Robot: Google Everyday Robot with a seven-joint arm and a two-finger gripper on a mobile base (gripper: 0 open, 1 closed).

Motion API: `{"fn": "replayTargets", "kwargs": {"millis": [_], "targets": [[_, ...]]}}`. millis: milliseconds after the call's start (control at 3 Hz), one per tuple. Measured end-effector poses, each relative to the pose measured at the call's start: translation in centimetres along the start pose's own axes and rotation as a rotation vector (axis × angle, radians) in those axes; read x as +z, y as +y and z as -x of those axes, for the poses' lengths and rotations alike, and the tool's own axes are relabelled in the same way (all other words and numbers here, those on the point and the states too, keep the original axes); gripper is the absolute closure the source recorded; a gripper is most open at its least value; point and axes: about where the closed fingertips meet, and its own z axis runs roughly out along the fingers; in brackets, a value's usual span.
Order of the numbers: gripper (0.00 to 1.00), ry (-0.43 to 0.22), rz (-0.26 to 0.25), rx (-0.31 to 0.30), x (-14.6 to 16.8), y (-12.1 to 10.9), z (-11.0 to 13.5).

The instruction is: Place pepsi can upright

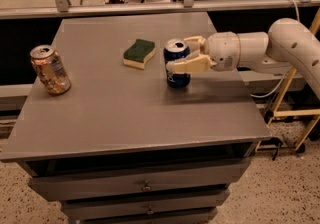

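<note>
The pepsi can is dark blue with a silver top. It stands upright on the grey table, right of centre, with its base on the surface. My gripper reaches in from the right on the white arm. Its cream fingers sit on either side of the can's upper half, one in front and one behind, opening to let it go.
An orange-gold can stands tilted near the table's left edge. A green and yellow sponge lies just left of the pepsi can. A metal rail runs behind the table. Drawers sit below the front edge.
</note>
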Motion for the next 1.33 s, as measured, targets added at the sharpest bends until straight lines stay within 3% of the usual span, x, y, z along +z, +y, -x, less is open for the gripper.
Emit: {"fn": "replayTargets", "kwargs": {"millis": [333, 667, 1333], "targets": [[0.04, -0.009, -0.009, 0.014, -0.6, -0.2, -1.0], [0.0, -0.023, -0.023, 0.013, -1.4, -0.5, -1.1], [0.0, 0.058, -0.089, -0.041, -4.8, -0.9, 0.2]]}}
